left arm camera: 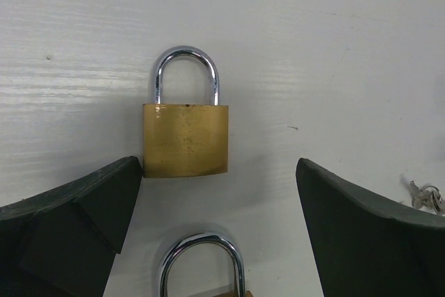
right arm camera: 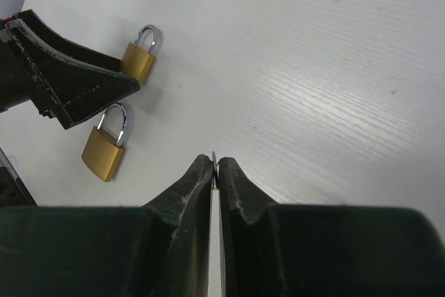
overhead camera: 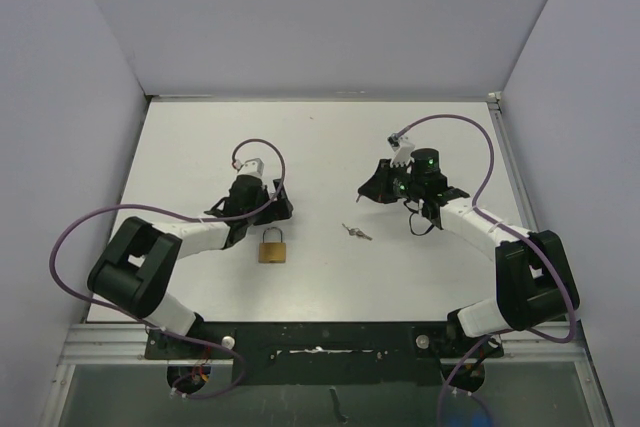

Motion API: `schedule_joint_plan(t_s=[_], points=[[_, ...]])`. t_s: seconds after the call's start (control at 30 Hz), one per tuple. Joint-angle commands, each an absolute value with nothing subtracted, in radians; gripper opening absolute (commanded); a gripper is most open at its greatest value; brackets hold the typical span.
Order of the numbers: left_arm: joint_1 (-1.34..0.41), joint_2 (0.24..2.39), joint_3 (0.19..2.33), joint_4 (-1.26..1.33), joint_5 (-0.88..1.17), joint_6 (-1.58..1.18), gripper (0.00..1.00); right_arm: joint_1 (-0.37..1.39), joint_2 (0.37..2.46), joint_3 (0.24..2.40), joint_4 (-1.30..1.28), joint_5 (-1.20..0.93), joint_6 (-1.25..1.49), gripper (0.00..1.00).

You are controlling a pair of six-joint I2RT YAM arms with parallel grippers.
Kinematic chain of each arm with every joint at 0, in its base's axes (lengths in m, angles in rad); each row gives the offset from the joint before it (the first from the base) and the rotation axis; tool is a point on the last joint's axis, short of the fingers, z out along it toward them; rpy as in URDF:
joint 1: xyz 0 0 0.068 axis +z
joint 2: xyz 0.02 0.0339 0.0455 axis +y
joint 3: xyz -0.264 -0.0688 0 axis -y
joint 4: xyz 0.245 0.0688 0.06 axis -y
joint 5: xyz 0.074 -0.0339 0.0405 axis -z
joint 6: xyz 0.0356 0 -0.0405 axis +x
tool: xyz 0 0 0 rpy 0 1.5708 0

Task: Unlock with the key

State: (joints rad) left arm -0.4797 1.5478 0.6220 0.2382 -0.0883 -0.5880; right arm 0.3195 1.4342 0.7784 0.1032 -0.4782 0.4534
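Note:
Two brass padlocks with steel shackles lie flat on the white table. In the left wrist view one padlock (left arm camera: 185, 130) lies just beyond my fingertips, and the other's shackle (left arm camera: 204, 259) shows between the fingers. My left gripper (left arm camera: 217, 172) is open just above them, touching neither. Only one padlock (overhead camera: 274, 247) shows from above, below the left gripper (overhead camera: 272, 209). My right gripper (right arm camera: 214, 161) is shut on a thin metal sliver seen edge-on, the key (right arm camera: 213, 156). It hovers to the right (overhead camera: 375, 187). Both padlocks (right arm camera: 139, 57) (right arm camera: 106, 147) show ahead of it.
A small bunch of loose keys (overhead camera: 355, 233) lies on the table between the arms, also at the right edge of the left wrist view (left arm camera: 424, 196). Grey walls enclose the table on three sides. Purple cables loop off both arms.

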Motion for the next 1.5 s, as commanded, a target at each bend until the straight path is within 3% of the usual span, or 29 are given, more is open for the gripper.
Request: schedule_joint_plan(t_s=[0.0, 0.63, 1.07, 1.47], points=[[-0.510, 1.579, 0.665, 0.237, -0.055, -0.611, 0.95, 0.314, 1.425, 0.812, 0.134, -0.466, 0.449, 0.00], [-0.586, 1.563, 0.692, 0.211, -0.062, -0.625, 0.94, 0.304, 1.413, 0.792, 0.140, -0.464, 0.456, 0.00], [-0.587, 1.294, 0.723, 0.103, -0.079, -0.412, 0.96, 0.297, 1.411, 0.793, 0.143, -0.475, 0.452, 0.00], [-0.427, 1.514, 0.824, 0.152, 0.115, -0.163, 0.98, 0.298, 1.388, 0.782, 0.144, -0.488, 0.455, 0.00]])
